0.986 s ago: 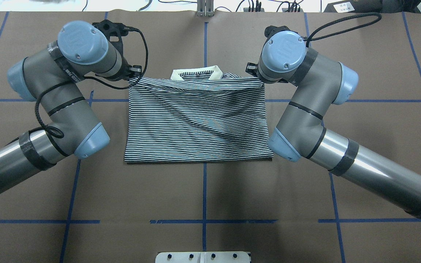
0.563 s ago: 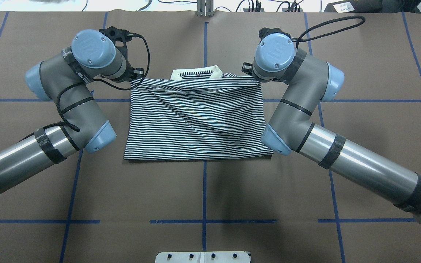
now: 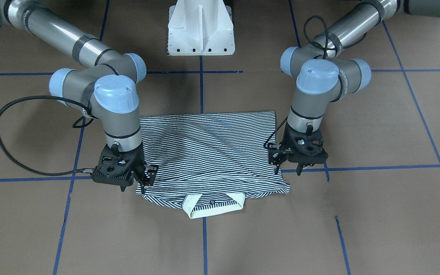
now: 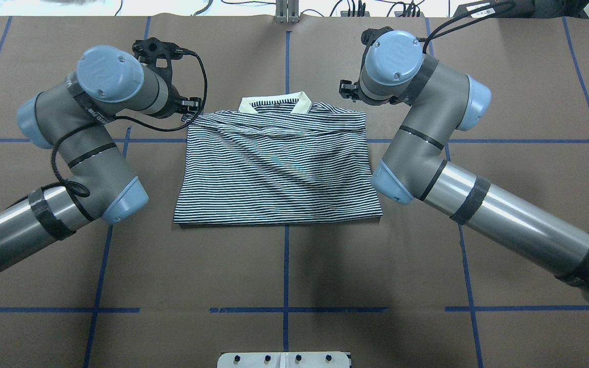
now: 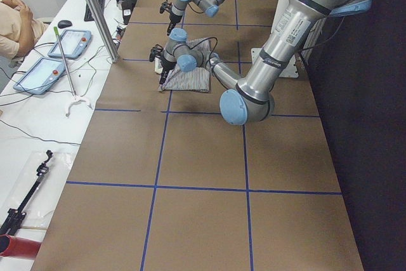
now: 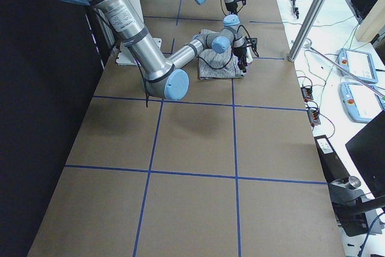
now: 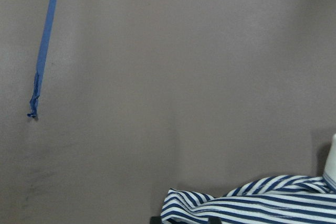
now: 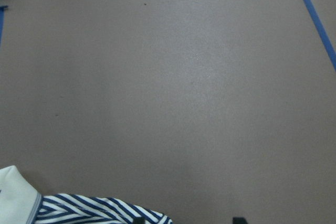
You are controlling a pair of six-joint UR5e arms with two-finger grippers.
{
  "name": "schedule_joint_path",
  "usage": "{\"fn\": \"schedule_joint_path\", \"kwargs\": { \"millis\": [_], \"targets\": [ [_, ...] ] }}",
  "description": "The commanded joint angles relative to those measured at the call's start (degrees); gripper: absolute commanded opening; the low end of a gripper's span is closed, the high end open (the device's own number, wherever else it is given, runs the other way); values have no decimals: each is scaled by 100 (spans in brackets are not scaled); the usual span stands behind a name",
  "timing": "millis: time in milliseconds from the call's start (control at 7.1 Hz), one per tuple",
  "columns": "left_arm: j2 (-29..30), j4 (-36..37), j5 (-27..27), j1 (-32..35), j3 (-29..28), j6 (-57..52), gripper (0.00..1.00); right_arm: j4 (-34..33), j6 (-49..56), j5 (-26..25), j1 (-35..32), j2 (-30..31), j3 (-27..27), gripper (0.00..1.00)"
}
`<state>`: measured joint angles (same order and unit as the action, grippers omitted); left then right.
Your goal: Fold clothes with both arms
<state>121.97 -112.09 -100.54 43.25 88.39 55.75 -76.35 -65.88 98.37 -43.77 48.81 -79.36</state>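
Left tool (image 3: 288,171) and right tool (image 3: 132,190) both point down — jaws parted.

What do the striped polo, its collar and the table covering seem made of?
Striped polo shirt: thin soft knit, likely cotton or a blend; matte, it wrinkles and drapes loosely. Collar: cream, seemingly a thicker knit with a crisp edge. Table covering: matte brown paper or card, by its flat, dull look; the blue lines look like tape, one end frayed.

The shirt (image 4: 279,168) edge dropped; right pincer (image 3: 132,188) opened.
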Motion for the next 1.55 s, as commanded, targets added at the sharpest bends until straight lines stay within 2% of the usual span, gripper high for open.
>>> {"fn": "schedule_joint_path", "kwargs": {
  "millis": [0, 141, 282, 423, 563, 1268, 1408],
  "targets": [
    [-689, -93, -247, -114, 948, 31, 100, 6, 1353, 1067, -569, 424, -420, 100],
    [-1206, -442, -230, -498, 1274, 433, 100, -11, 1384, 1071, -580, 532, -605, 100],
    [-1559, -1028, -143, -824, 1286, 1028, 92, -12, 1341, 1071, -571, 533, -625, 100],
    [-1641, -1147, 189, -1175, 1277, 1591, 72, -3, 1323, 1062, -571, 542, -642, 100],
    [-1650, -1149, 410, -1448, 1216, 1719, 63, -3, 1323, 1045, -571, 550, -642, 100],
    [-1756, -1131, 421, -1592, 1216, 1720, 59, -3, 1314, 1027, -571, 559, -634, 100],
    [-1869, -1131, 429, -1635, 1242, 1720, 52, -3, 1314, 1027, -571, 568, -634, 100]
  ]
}}
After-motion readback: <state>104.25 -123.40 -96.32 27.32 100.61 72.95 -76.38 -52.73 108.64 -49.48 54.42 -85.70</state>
